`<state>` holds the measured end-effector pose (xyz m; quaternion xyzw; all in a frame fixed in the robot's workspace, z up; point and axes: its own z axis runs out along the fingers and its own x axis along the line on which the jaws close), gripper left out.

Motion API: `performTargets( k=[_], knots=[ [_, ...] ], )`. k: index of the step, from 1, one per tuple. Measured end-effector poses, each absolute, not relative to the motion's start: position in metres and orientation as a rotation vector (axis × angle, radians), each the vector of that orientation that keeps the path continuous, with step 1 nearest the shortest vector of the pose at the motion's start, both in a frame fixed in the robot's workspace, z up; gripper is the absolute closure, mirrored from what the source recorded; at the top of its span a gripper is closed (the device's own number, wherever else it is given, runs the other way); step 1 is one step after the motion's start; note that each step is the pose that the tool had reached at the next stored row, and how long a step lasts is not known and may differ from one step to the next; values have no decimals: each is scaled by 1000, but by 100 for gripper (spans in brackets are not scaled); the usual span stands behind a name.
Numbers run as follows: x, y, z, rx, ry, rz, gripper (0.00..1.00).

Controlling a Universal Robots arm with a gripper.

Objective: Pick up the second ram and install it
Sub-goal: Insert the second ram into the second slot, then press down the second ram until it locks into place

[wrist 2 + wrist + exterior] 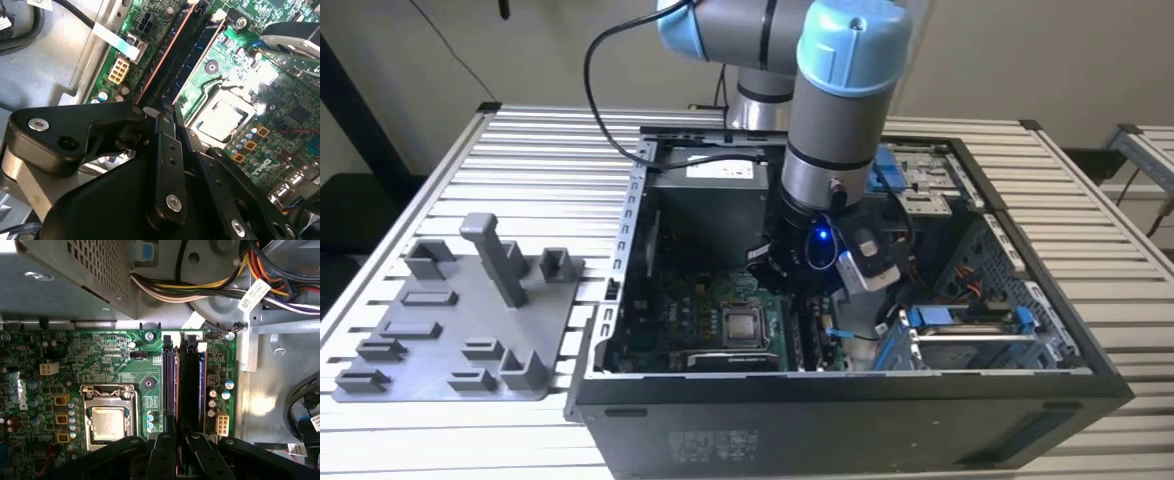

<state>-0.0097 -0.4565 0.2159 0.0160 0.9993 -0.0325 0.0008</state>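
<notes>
My gripper [798,280] reaches down into the open computer case [854,385], over the memory slots at the motherboard's [680,320] edge. In the first wrist view the second ram [190,385], a long thin black stick, runs straight away from my gripper [181,437] along a slot. My black fingers close narrowly on its near end. Beside it, nearer the processor socket [107,420], lies another dark stick [170,385]. In the second wrist view my gripper [161,111] meets the ends of two dark sticks [192,65] lying side by side.
A gray fixture plate [454,320] with upright blocks lies on the slatted table at the exterior view's left. Inside the case are a power supply [707,185], bundled cables [225,285] and a drive cage with blue latches [961,318]. Case walls close in around the arm.
</notes>
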Motion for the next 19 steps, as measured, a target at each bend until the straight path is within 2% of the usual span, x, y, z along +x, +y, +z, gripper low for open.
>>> performTargets(
  k=[19],
  knots=[
    [-10, -456, 210, 68, 3138, -102, 86]
  ],
)
